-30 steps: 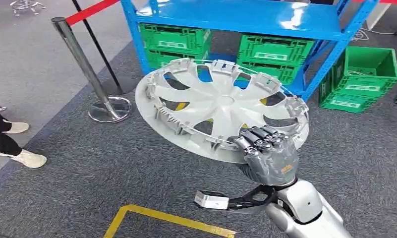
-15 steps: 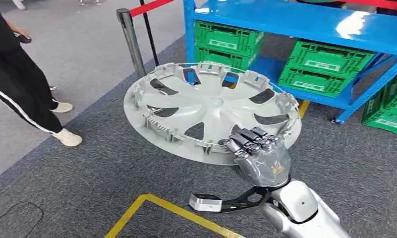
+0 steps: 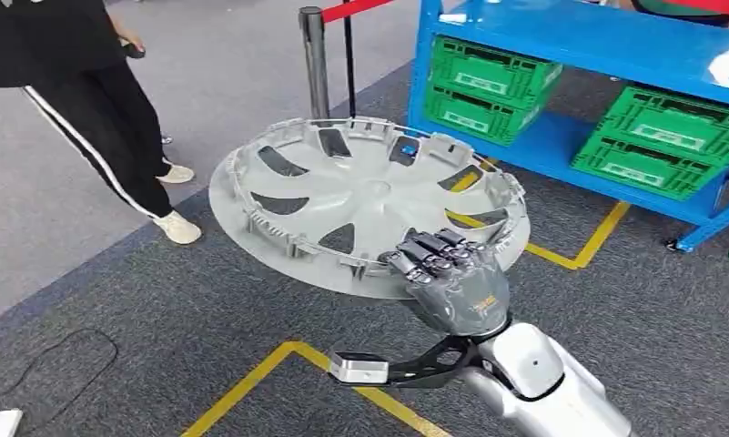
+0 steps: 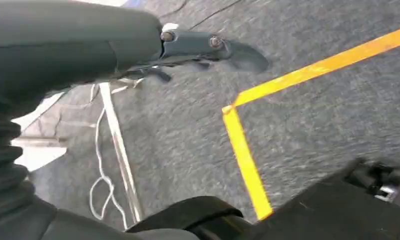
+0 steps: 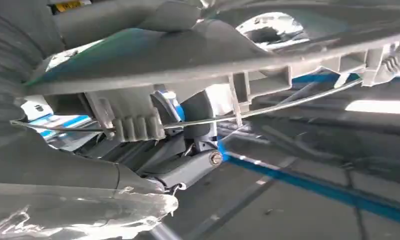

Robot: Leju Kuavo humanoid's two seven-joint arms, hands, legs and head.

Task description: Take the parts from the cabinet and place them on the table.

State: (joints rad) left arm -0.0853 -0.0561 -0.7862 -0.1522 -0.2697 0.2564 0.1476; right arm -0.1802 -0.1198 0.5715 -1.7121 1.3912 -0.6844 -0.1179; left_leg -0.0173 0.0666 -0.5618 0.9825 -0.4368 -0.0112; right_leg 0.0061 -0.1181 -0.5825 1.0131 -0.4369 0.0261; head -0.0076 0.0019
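A large silver-grey wheel cover with spoke-shaped openings hangs nearly flat over the carpet in the head view. My right hand grips its near rim, fingers curled over the edge. The right wrist view looks at the cover's ribbed underside with its wire ring from close up, and the right hand is closed beneath that rim. My left hand hangs over the floor with a finger stretched out and nothing in it.
A blue shelf rack with green crates stands at the back right. A stanchion post rises behind the cover. A person stands at the left. Yellow tape lines cross the grey carpet.
The camera has turned, so the rack and post slid to the right in the picture and the person came further into view at the left. The right hand still holds the wheel cover.
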